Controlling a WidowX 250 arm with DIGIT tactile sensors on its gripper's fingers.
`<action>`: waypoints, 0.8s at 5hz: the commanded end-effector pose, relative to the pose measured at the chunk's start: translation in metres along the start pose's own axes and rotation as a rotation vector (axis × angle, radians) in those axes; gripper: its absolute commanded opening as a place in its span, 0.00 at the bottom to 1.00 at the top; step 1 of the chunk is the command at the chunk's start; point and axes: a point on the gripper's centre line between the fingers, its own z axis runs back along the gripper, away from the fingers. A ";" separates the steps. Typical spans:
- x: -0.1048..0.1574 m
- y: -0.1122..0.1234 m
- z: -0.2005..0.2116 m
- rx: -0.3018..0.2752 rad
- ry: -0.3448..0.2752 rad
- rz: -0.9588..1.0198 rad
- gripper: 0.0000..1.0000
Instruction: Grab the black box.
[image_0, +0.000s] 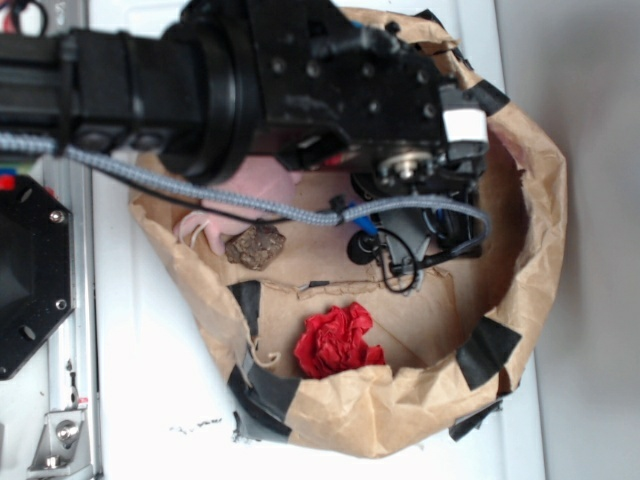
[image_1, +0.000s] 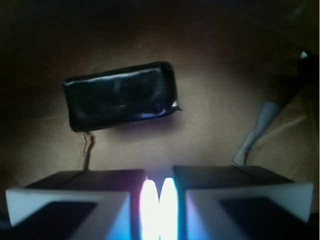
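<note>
The black box (image_1: 121, 96) is a glossy, rounded rectangle lying flat on the brown paper floor, left of centre in the wrist view and slightly tilted. My gripper (image_1: 159, 181) sits at the bottom edge of that view, a short way below the box and apart from it. Its two fingers are pressed together with nothing between them. In the exterior view my arm (image_0: 330, 80) hangs over the paper bag and hides both the box and the fingertips.
The brown paper bag (image_0: 520, 230) has a rolled rim patched with black tape (image_0: 487, 350). Inside lie a red crumpled piece (image_0: 338, 340), a rough brown chunk (image_0: 255, 245) and a pink plush (image_0: 262, 185). A grey strip (image_1: 255, 132) sits right of the box.
</note>
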 end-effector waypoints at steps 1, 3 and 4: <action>0.026 0.007 0.035 -0.063 -0.027 0.291 1.00; 0.019 0.004 0.023 -0.089 -0.165 0.501 1.00; 0.019 -0.002 0.014 -0.104 -0.179 0.497 1.00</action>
